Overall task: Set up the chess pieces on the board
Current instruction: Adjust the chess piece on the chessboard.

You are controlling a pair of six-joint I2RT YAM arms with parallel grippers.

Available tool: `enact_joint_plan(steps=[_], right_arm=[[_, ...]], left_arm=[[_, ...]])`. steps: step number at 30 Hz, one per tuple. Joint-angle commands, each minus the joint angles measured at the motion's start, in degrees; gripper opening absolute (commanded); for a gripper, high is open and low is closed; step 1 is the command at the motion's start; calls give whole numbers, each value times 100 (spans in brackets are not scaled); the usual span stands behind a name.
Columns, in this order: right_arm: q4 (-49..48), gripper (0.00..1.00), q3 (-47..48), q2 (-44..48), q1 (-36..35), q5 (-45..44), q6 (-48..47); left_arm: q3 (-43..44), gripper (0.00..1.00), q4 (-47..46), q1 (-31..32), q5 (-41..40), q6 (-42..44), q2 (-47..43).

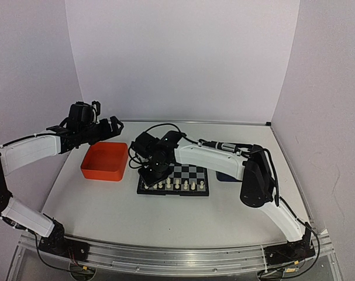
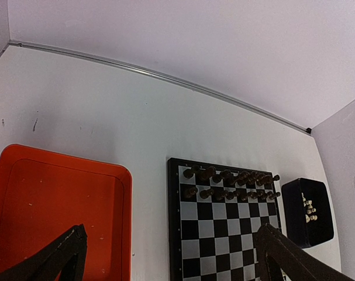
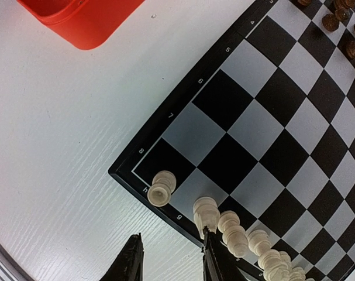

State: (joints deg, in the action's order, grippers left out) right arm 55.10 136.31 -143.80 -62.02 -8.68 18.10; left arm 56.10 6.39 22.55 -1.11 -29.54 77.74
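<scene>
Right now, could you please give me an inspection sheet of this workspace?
Surface: white table.
Job's things: board; cream chess pieces lined along its near edge, more in the dark blue tray; black pieces fill two far rows.
Clutter: orange tray, no pieces inside.
Grippers: left gripper open, raised near the orange tray; right gripper open, over the board's near left corner.
Cables: black cable loops over the right arm.
Surroundings: white walls on three sides.
</scene>
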Motion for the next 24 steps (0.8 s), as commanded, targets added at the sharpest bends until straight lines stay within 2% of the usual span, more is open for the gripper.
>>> enact_joint_plan(steps=[1,24], right_arm=[[2,32,-111,446,-9,-141,79],[1,36,-156,259,3,-393,20]], left_arm=[[1,100,-173,-22,43,75,-118],[10,100,-173,-22,-3,98,-83]])
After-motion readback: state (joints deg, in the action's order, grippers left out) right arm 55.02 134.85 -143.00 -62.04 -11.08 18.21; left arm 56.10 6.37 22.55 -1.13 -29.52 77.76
